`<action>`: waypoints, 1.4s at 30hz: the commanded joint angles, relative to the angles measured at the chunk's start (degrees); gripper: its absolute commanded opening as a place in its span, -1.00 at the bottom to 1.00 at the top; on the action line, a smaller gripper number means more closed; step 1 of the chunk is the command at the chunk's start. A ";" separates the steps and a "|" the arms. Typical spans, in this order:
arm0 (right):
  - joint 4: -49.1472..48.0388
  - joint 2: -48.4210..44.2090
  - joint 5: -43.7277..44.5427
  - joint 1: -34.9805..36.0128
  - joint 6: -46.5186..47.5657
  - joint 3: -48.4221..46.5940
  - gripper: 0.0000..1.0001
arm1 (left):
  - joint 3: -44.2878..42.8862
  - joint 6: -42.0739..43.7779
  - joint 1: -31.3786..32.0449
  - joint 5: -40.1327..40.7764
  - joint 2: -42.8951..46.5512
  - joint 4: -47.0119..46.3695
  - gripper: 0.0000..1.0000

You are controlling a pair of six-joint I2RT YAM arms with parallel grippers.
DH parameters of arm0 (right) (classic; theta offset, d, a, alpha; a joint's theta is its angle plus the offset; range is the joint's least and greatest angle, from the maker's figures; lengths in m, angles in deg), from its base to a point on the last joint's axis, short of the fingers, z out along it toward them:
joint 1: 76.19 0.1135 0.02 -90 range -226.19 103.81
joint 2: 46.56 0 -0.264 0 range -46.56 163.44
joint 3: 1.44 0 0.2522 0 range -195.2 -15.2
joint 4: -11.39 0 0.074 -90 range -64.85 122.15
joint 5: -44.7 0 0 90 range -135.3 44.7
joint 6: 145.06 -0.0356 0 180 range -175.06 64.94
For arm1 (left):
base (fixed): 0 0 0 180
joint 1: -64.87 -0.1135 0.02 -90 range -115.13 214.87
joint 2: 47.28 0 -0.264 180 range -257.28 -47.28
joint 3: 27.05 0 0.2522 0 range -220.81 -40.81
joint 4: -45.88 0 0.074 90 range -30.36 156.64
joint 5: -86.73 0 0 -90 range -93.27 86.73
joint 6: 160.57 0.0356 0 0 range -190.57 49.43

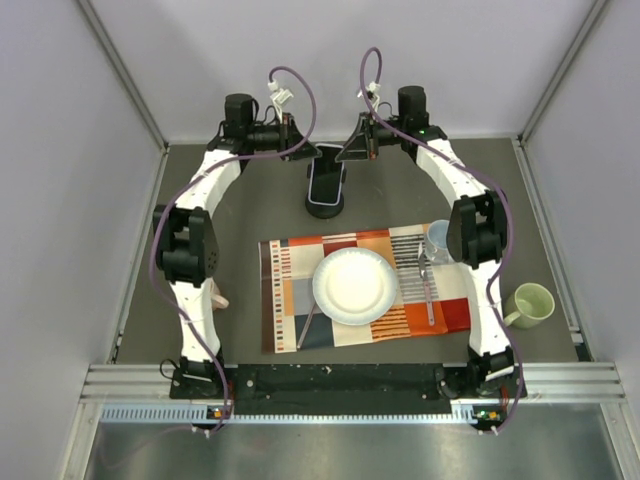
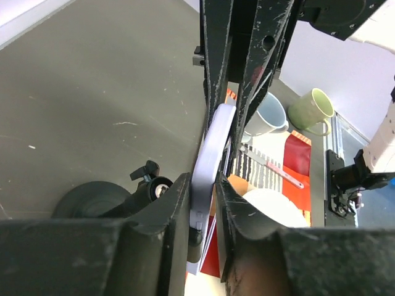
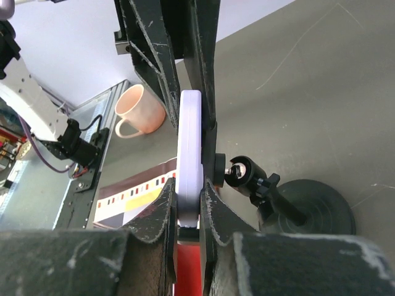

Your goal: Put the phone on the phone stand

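Note:
The phone (image 1: 326, 185) is tilted at the back centre of the table, black screen up and pale lavender edge showing. Both grippers hold it by opposite side edges. My left gripper (image 2: 202, 185) is shut on the phone's edge (image 2: 211, 154), and my right gripper (image 3: 188, 188) is shut on the other edge (image 3: 190, 142). The phone's back lies against the cradle of the black phone stand (image 3: 247, 176), whose round disc base (image 3: 318, 209) rests on the table behind it. The stand also shows in the left wrist view (image 2: 92, 198). In the top view the phone hides most of the stand.
A striped placemat (image 1: 290, 300) in front of the phone carries a white plate (image 1: 355, 285), cutlery (image 1: 428, 290) and a pale blue cup (image 1: 438, 240). A green mug (image 1: 530, 305) stands at the right. A pink mug (image 3: 139, 111) stands at the left by the left arm.

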State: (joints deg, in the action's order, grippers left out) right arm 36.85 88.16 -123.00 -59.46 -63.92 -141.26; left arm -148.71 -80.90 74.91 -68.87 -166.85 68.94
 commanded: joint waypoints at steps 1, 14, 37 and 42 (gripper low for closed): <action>-1.51 -1.65 -1.33 0.23 -1.51 -2.17 -0.94 | -1.27 -1.62 -0.29 -2.25 -0.75 -5.42 -0.61; -1.33 -19.65 26.17 0.41 -8.53 16.00 0.60 | 12.53 -3.90 -2.83 5.13 7.86 -22.21 -1.00; -5.20 -56.13 51.15 4.89 -8.10 55.21 0.70 | 4.63 -5.06 -13.64 4.70 3.29 -19.86 -1.00; -5.29 -58.42 49.66 6.12 -8.01 59.78 0.70 | 2.52 -5.23 -15.14 2.60 1.80 -19.85 -1.00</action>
State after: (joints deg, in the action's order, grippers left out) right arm 33.31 32.88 -72.20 -54.48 -73.02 -83.64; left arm -141.52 -87.19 60.70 -63.85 -165.51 52.88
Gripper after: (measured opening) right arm 0.849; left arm 0.197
